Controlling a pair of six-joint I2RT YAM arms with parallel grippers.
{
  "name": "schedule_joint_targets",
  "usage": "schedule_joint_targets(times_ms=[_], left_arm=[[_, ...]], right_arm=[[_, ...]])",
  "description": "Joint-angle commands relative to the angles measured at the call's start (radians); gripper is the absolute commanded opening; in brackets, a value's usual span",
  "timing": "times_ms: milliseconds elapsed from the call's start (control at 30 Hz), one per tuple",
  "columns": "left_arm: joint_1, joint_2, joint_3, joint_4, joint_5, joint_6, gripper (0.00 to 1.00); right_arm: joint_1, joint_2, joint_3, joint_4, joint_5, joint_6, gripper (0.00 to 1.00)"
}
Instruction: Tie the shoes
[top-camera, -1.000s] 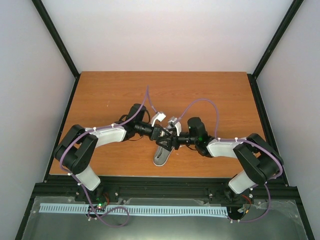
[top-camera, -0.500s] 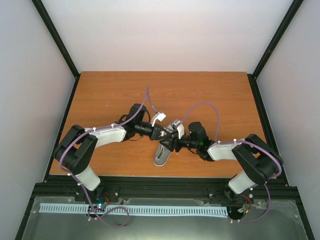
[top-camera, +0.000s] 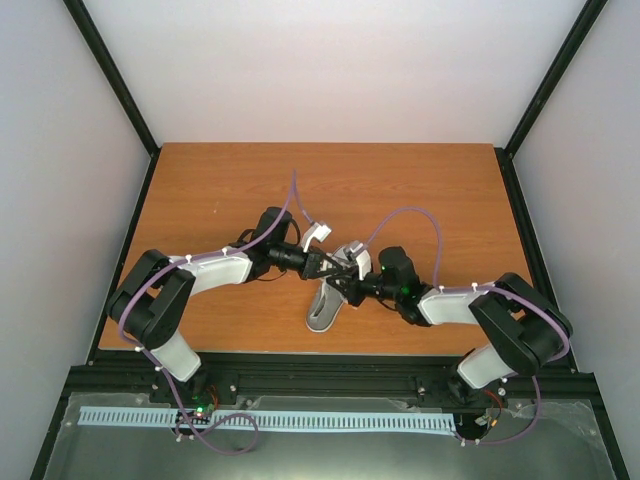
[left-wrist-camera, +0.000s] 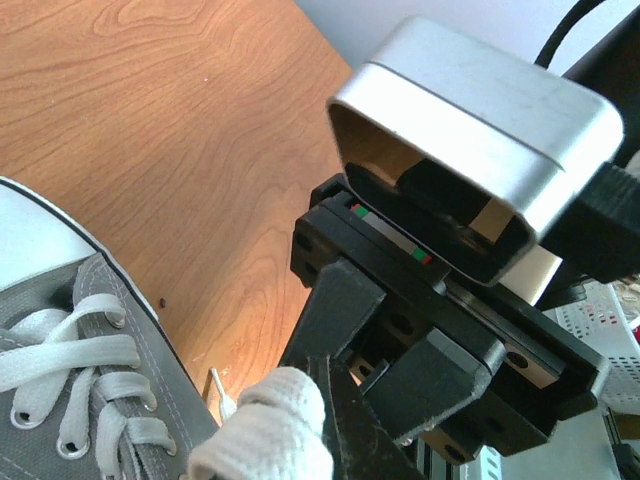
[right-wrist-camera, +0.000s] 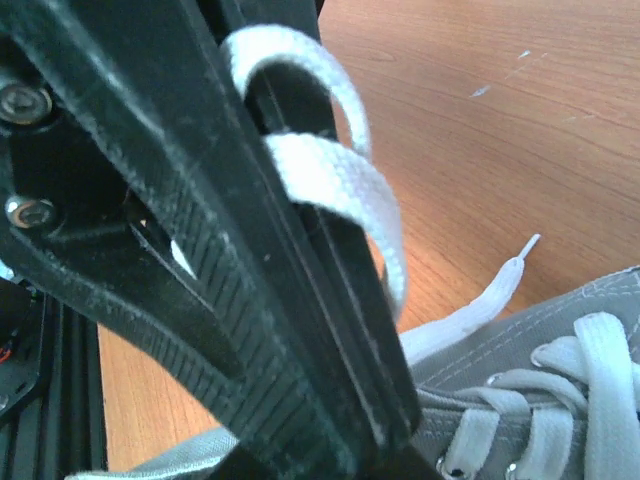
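Observation:
A small grey sneaker (top-camera: 322, 312) with a white sole lies near the table's front edge, its toe toward the back. Both grippers meet just above its laces. My left gripper (top-camera: 322, 268) is shut on a folded loop of white lace (left-wrist-camera: 262, 425), which bulges beside its fingers (left-wrist-camera: 350, 440). The grey upper and white toe cap (left-wrist-camera: 30, 240) fill the lower left of the left wrist view. My right gripper (top-camera: 347, 283) is shut on another strand of lace (right-wrist-camera: 330, 175), which curls over its black fingers (right-wrist-camera: 300, 300). A loose lace end (right-wrist-camera: 500, 285) rests on the shoe (right-wrist-camera: 560, 400).
The wooden table (top-camera: 220, 190) stretches behind and to both sides of the shoe. Black frame posts (top-camera: 110, 75) stand at its corners, and a black rail (top-camera: 320, 375) runs along the near edge. The right wrist's silver camera housing (left-wrist-camera: 470, 130) hangs close in front of the left wrist camera.
My right gripper has moved down and nearer to the shoe's laces and gone from open to shut on a lace strand. The left gripper has held still, shut on its loop.

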Motion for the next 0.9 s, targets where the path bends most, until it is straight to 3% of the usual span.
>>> schedule_joint_targets(times_ms=[0,67,233,300,500,600,667,733,867], left_arm=[[-0.002,-0.029,0.004,0.007,0.011,0.005,0.03],[-0.002,-0.035,0.001,0.010,-0.005,0.000,0.05],[0.011,-0.111,-0.022,-0.004,-0.116,-0.023,0.47],[0.015,-0.142,-0.020,-0.052,-0.150,0.000,0.53],[0.028,-0.256,-0.058,-0.219,-0.299,0.061,0.63],[0.029,-0.339,-0.092,-0.272,-0.450,0.048,0.72],[0.029,-0.401,-0.117,-0.288,-0.563,0.026,0.72],[0.028,-0.474,-0.174,-0.230,-0.608,0.020,0.66],[0.008,-0.554,-0.310,-0.014,-0.526,0.012,0.58]], right_arm=[[0.002,-0.031,-0.016,0.041,0.053,-0.015,0.03],[0.002,-0.031,-0.018,0.045,0.056,-0.013,0.03],[0.002,-0.034,-0.029,0.053,0.066,-0.004,0.03],[0.002,-0.034,-0.032,0.055,0.074,0.004,0.03],[0.000,-0.034,-0.038,0.061,0.069,0.029,0.03],[-0.003,-0.036,-0.033,0.061,0.051,0.047,0.03],[-0.009,-0.033,-0.021,0.044,0.041,0.065,0.03],[-0.018,-0.024,-0.003,0.016,0.024,0.086,0.03],[-0.040,-0.009,0.009,0.036,-0.026,0.151,0.03]])
